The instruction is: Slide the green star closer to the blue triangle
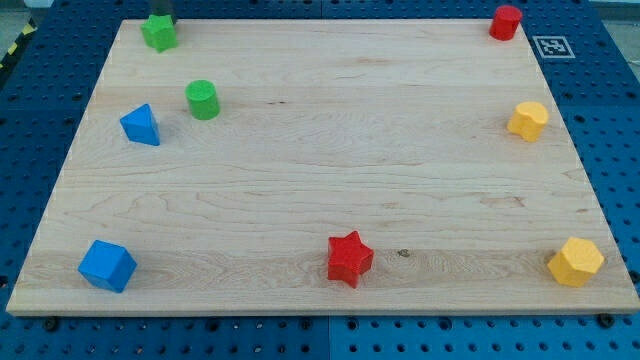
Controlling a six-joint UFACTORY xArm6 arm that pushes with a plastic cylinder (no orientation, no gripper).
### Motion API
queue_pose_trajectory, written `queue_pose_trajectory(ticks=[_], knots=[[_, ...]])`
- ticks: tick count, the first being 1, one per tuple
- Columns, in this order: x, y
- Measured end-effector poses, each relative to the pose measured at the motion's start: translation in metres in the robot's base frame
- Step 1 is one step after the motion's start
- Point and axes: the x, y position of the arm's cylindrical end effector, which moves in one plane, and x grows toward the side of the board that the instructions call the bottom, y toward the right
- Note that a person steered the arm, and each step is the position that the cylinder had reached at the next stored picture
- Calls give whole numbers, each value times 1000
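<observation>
Far at the view's left and way below my tip sits the blue cube [107, 265], and it has no part in this job. A bit more to the right is the blue triangle [140, 125], below my tip and a little to its left. The green star [158, 33] is right under my tip [160, 18], at the top edge of the board [330, 190]. They look like they touch, but only a small bit of the rod shows, so I can't be sure. I have no jaws to open or shut, just the rod, so I hold nothing. I think the job now is to push the star down the view to the triangle. To do it well, my tip should stay behind the star, on its top side, and push through its middle. A star has points, so a push on one side could make it spin or slip away. I should go slow and aim a little left. The green cylinder [202, 99] is below and to the right of my tip, close to the triangle, so I should keep the star off it. I should stop before the star bumps the triangle. The red star [350, 258], red cylinder [506, 21] and two yellow blocks [528, 120] [576, 262] are far off to the right.
</observation>
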Motion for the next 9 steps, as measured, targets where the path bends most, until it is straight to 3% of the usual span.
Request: queue_pose_trajectory(ticks=[5, 9], knots=[[50, 4], [114, -7]])
